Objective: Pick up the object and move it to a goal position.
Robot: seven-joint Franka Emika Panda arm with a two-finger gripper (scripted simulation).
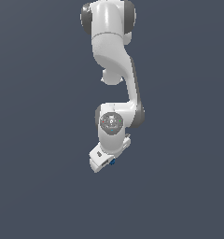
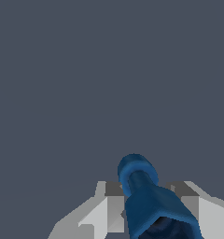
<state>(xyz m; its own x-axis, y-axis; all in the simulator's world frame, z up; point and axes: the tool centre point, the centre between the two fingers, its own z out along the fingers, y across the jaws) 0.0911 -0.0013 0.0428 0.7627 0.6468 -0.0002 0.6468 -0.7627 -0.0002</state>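
Blue object (image 2: 146,196), smooth, with a rounded knob end widening into a flared body with a dark hollow, sits clamped between the gripper's (image 2: 149,205) pale grey, blocky fingers (image 2: 107,212). Beyond, the glossy white arm (image 1: 115,70) hangs over a plain slate-grey ground (image 1: 39,186).

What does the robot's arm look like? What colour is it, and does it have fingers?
The arm is smooth, rounded and white, with dark grey bands at its joints. One joint carries a round grey cap with tiny coloured dots. The gripper is a white blocky piece. In the wrist view its two fingers are pale grey and angular. No cables show.
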